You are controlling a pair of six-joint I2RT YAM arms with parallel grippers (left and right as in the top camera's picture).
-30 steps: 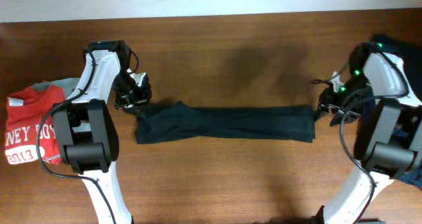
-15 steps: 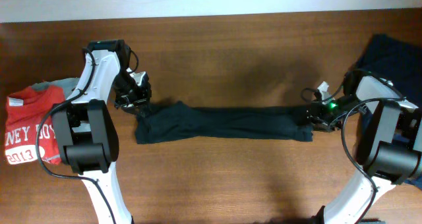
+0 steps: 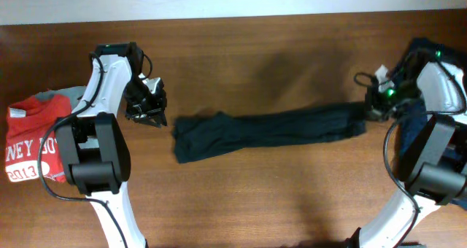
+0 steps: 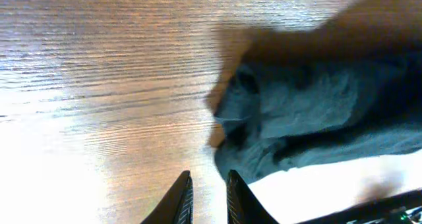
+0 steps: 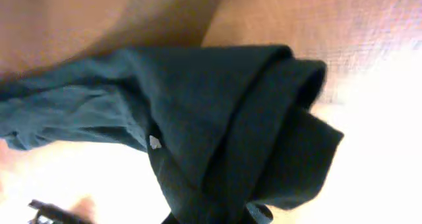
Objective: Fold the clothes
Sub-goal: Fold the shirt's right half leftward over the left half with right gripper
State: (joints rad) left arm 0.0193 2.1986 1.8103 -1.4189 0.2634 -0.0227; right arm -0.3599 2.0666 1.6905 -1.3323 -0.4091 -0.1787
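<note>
Wood-grain table, brown, with a pale wall strip along the far edge.

You've got the black T-shirt bunched into one long rope lying on the wood between the two pincers. It runs on a slant. The end at the right pincer sits farther from the arm bases than the end toward the left one.

Right pincer: closed onto that far end of the shirt. In the right wrist view the cloth fills the frame as a thick folded roll, with a small white fleck on it, and runs down into the jaws at the bottom edge. The cloth hides the tips, so you can't read the gap.

Left pincer: empty. The left fingers stand almost together with a narrow slit between them and nothing in it. Bare wood is straight ahead of the tips. The shirt's crumpled free end lies ahead and off to the side toward the right pincer. It is near in the wrist view, and overhead it is clearly apart.

Other clothes:
- The red garment with white lettering sits outboard of the left pincer, beyond its arm.
- A grey garment pokes out from under the red one.
- A navy garment sits just outboard of the right pincer, partly behind that arm.
</note>
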